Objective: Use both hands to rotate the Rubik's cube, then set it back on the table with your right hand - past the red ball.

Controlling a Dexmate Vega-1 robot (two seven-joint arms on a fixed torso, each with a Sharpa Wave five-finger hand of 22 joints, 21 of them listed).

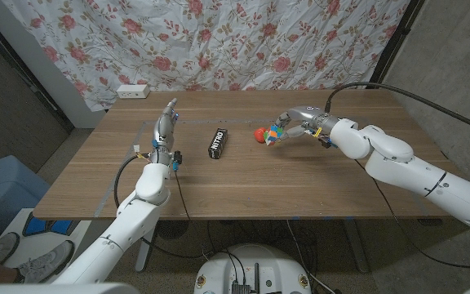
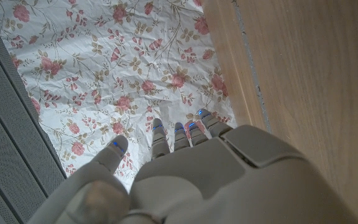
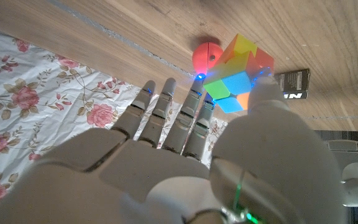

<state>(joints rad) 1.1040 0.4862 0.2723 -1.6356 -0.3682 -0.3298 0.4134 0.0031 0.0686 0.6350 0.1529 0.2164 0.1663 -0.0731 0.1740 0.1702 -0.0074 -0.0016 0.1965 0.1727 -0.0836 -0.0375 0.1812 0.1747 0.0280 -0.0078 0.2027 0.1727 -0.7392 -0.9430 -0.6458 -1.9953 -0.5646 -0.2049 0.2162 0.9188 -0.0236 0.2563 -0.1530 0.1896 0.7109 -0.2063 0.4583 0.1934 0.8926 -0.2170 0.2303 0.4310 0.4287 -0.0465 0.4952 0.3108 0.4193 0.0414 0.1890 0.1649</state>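
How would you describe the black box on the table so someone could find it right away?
On the wooden table, look near the middle, between the left hand and the right hand. The small flat black rectangular box lies there alone. White lettering marks it, unlike the small red ball and multicoloured Rubik's cube nearby.

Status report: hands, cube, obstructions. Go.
Right hand holds the Rubik's cube in its fingers, above the table. Left hand open, holding nothing. Red ball right beside the cube; black Nitro box further left.
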